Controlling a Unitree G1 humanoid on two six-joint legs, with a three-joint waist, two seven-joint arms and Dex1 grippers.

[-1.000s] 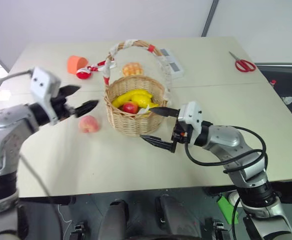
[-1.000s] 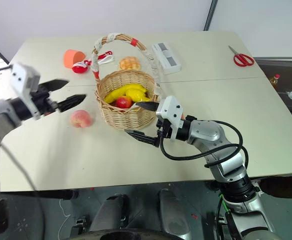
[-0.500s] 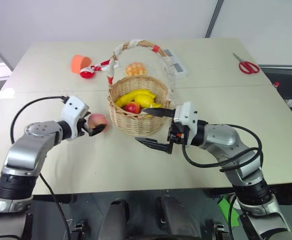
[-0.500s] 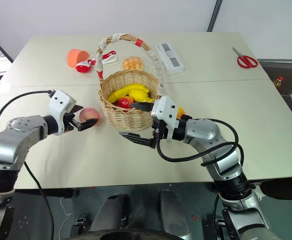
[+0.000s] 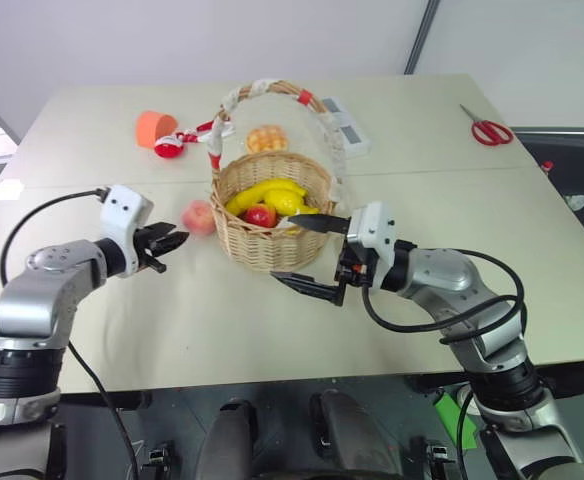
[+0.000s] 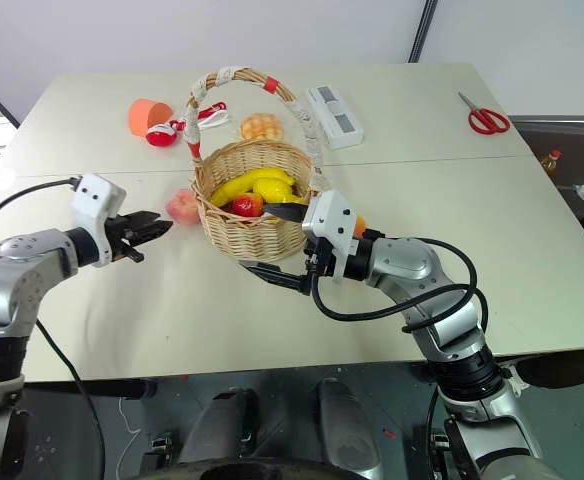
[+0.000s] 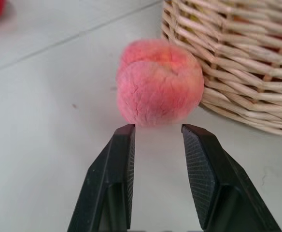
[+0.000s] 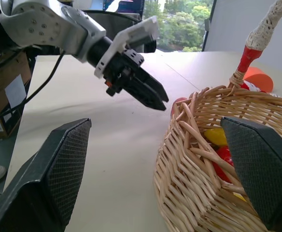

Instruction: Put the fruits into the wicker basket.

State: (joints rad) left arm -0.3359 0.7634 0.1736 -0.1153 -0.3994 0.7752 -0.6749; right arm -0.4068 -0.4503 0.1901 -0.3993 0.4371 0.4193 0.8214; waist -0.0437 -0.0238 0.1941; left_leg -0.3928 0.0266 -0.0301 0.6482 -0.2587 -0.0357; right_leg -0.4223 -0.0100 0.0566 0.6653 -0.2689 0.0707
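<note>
Just short of the peach [image 7: 159, 82], the left gripper [image 5: 169, 243] has its fingers [image 7: 113, 183] drawn nearly together with nothing between them. That peach lies on the desk [image 5: 452, 140] touching the wicker basket [image 5: 272, 225] on its left. Right gripper [image 5: 310, 254] fingers [image 8: 54, 169] stand wide apart beside the basket's near right wall; bananas [image 5: 264, 193] and an apple [image 5: 262, 215] lie inside.

A pale cream worktop [image 5: 452, 210] spans the scene, a thin seam running across it from side to side. Behind it stands a plain white wall [image 5: 222, 40], met by a dark slanted post [image 5: 419, 40] at the far right corner. The floor [image 5: 572, 170] to the right is dark. Through a window [image 8: 179, 24] green trees are visible in daylight. Lighting is even and soft.
</note>
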